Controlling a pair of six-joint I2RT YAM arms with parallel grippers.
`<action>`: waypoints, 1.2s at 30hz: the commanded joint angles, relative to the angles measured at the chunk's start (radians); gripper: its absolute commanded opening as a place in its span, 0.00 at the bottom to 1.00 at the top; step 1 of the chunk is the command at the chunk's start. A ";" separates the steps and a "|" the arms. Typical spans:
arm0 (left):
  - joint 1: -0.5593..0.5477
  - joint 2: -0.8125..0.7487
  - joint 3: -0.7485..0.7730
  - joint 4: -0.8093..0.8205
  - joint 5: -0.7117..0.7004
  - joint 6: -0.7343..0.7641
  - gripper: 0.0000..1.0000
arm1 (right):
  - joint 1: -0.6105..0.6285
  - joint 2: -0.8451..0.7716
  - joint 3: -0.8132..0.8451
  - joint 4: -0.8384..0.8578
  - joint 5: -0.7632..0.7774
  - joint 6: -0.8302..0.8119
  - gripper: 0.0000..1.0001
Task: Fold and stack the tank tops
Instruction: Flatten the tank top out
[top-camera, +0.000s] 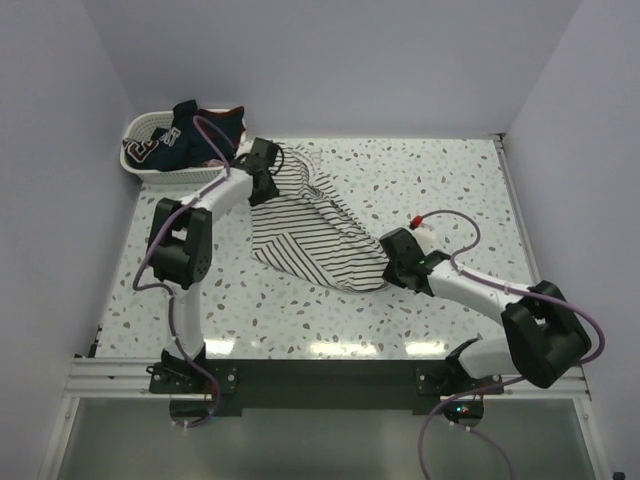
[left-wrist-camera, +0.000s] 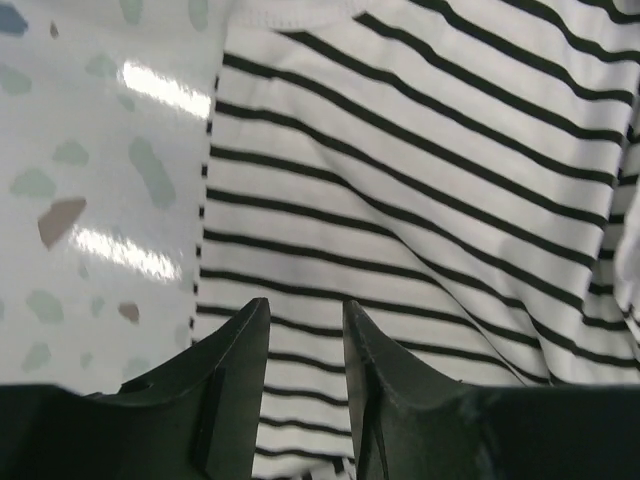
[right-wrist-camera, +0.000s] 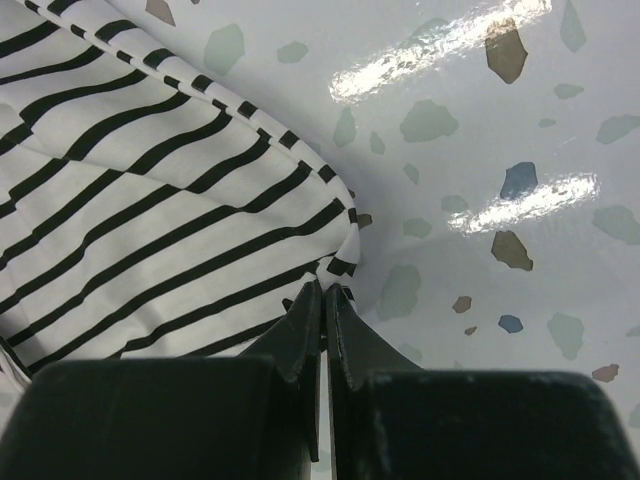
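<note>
At your left gripper, the jaws stand partly open with a clear gap between them, and nothing is caught in that gap. The striped tank top lies just beneath the tips. You are close to that garment's edge, where white cloth with thin dark stripes gives way to the speckled table.

Your right gripper is closed tight. Its tips meet on a corner of the same top's hem, and the cloth rises in a small peak to the pinch. Beyond that corner you see the glossy table surface with streaks of glare.

From above, the striped tank top sprawls rumpled across the middle of the table, running diagonally from far left to near right. Your left gripper sits over its far end, and your right gripper holds its near right corner.

At the far left corner of the table stands a white basket. A navy tank top with white lettering is heaped in it and spills over the rim. It is well apart from your right gripper and just beyond your left one.
</note>
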 joint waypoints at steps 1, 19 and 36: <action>-0.063 -0.100 -0.039 -0.102 -0.082 -0.198 0.40 | 0.001 0.018 0.044 0.040 0.048 -0.020 0.00; -0.133 -0.030 -0.028 -0.359 0.021 -0.522 0.35 | -0.001 0.079 0.035 0.084 0.028 -0.033 0.00; -0.168 -0.053 -0.066 -0.299 0.079 -0.482 0.35 | -0.001 0.110 0.029 0.101 0.016 -0.035 0.00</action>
